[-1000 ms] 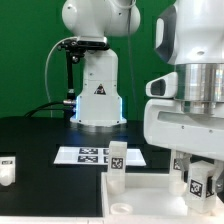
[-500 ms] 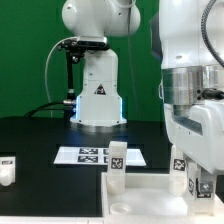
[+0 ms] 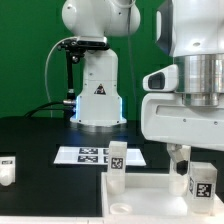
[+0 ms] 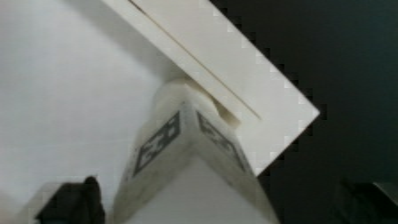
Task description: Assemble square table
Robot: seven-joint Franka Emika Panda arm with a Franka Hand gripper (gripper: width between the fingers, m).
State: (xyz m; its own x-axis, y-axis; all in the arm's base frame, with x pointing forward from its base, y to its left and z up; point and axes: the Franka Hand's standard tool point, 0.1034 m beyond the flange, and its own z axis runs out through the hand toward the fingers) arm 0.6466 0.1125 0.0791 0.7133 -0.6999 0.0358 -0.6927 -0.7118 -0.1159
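nearest, the end effector (image 4: 228,200) hangs over the tabletop (image 3: 140,200) with its fingers (image 4: 71,200) spread wide, one to each side of a leg (image 3: 198,178), gripping nothing. that leg stands upright inside the raised rim, close to a corner of the tabletop, as the wrist view shows. whether it is fully seated cannot be told.

the step in hand looks like either leaving this leg in place or taking a fresh hold to turn it home. either way, the robot does well to keep the leg centred between the fingers, so that no pad brushes one side alone and tips it. a move away ought to go straight up along the leg until the fingertips are above its top, and only then sideways. a new grip ought to close square on the flat faces, not on an edge, and gently enough that the tabletop does not slide on the black table (image 3: 40,140).

a little farther back, a second leg (image 3: 117,158) stands upright at the tabletop's far corner toward the exterior view's left. whether it is inside the rim or just behind it is hard to tell, and any swing should pass well clear of it. just beyond lies the marker board (image 3: 93,155), flat on the table. a third leg (image 3: 7,168) sits at the exterior view's left edge, well apart from the tabletop, and is likely a later pick. farthest back is the arm's base (image 3: 97,95).
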